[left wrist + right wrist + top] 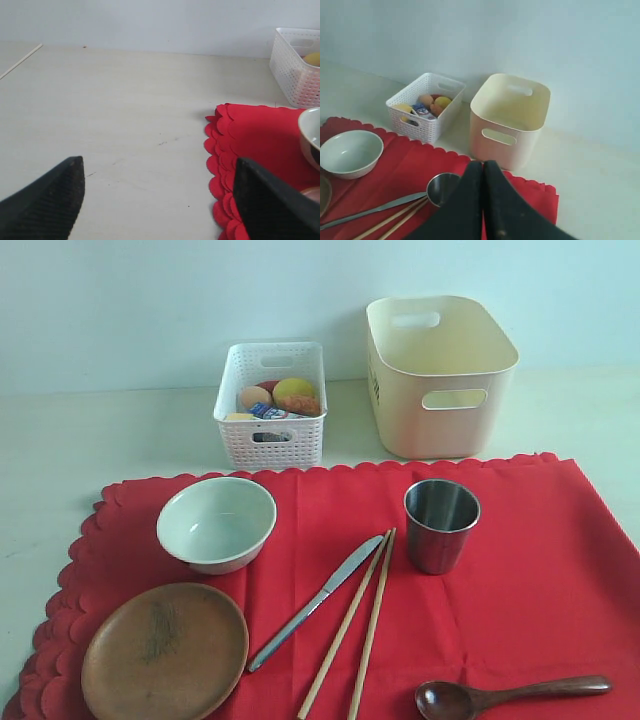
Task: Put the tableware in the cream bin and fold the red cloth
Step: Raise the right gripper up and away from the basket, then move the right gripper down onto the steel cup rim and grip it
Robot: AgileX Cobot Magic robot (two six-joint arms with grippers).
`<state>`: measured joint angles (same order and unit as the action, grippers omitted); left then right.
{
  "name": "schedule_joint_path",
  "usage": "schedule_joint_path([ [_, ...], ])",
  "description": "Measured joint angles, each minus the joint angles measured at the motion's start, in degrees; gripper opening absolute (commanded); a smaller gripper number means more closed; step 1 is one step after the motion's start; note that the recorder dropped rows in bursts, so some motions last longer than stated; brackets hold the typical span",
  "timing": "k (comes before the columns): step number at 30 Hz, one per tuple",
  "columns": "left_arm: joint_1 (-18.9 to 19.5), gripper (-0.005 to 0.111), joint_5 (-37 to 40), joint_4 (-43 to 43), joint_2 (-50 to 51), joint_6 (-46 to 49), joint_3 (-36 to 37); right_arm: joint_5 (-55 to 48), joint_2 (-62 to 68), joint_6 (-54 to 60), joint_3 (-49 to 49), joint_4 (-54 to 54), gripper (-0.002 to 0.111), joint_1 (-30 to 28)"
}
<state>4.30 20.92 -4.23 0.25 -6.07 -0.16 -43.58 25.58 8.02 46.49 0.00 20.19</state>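
Observation:
The red cloth point(520, 570) lies flat, carrying the pale bowl point(216, 523), wooden plate point(165, 651), steel cup point(441, 524), knife point(316, 602), chopsticks point(350, 630) and dark spoon point(505, 696). The cream bin point(440, 375) stands empty behind it. Neither arm shows in the exterior view. My left gripper point(160, 192) is open over bare table beside the cloth's scalloped edge point(220, 160), the bowl point(311, 135) at that frame's edge. My right gripper point(483, 167) is shut on nothing, above the cloth point(410, 167) near the cup point(440, 187), facing the bin point(510, 120).
A white perforated basket point(272, 405) holding an egg, a lemon and other food items stands left of the cream bin; it also shows in the wrist views as the basket point(297, 67) and the basket point(425, 106). Pale table point(60, 450) surrounds the cloth.

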Motion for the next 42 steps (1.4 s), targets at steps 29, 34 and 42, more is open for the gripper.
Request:
schedule_joint_path([
  [29,0.0,0.078,0.0,0.0,0.0,0.0,0.0,9.6,41.6,-8.7,-4.3,3.1,0.033,0.0],
  [34,0.0,0.078,0.0,0.0,0.0,0.0,0.0,7.0,54.5,-6.0,4.4,3.1,0.054,-0.7],
  [42,-2.9,0.078,0.0,0.0,0.0,0.0,0.0,3.2,67.8,-0.2,16.0,4.6,0.062,-3.8],
])
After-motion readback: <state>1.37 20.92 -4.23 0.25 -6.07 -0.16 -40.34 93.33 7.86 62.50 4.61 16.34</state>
